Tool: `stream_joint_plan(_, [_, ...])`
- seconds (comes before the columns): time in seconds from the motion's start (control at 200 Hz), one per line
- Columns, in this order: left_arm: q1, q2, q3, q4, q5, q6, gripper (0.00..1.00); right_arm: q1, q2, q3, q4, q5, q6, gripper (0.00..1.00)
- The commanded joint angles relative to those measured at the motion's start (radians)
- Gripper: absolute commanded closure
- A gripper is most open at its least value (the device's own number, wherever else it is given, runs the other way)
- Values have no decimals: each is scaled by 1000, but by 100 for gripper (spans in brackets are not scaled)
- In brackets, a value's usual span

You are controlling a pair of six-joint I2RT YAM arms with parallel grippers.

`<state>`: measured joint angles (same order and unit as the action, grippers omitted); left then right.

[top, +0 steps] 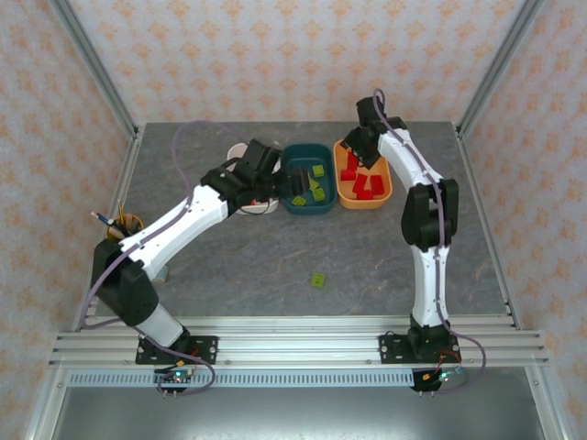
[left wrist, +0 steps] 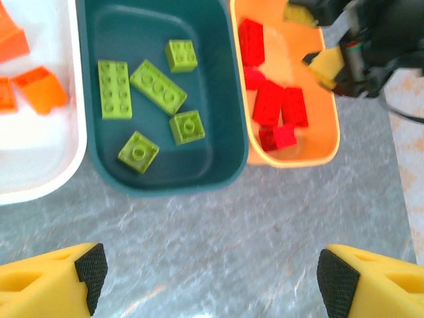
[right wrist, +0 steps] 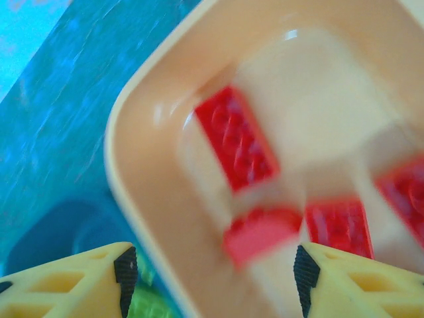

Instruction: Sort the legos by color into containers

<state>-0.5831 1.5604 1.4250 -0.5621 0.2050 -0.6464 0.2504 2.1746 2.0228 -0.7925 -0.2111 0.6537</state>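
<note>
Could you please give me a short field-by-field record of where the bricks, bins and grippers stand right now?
white bin: holds orange bricks
teal bin: holds five green bricks
orange bin: holds several red bricks
table: one green brick lying loose, between the bins and the arm bases
left gripper: open, empty, above the table in front of the teal bin
right gripper: open, over the orange bin
</note>
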Motion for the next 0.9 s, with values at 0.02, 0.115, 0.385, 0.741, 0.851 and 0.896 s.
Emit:
stream_joint_plan(0.02, [-6, -136, -105, -70, 82, 79, 14, 102, -230, -225, -37, 29, -74, 30])
stream_joint_plan(0.115, [-6, -217, -198, -131, 112, 106, 14, 191, -371, -432, -41, 16, -100, 25])
stream_joint_plan(0.385, [-13, -422, -446, -277, 168, 147, 14, 489, -563, -828, -137, -83, -2, 17])
stream_joint_plan(0.741, [-12, -530, -545, -324, 214, 132, 14, 584, -461, -897, -49, -135, 119, 20])
stream_joint_plan(0.851, [-12, -546, -553, -326, 215, 130, 14, 594, -433, -903, -26, -130, 154, 25])
stream_joint_plan(0.896, [-13, -553, -557, -323, 217, 127, 14, 596, -428, -909, -15, -129, 167, 28])
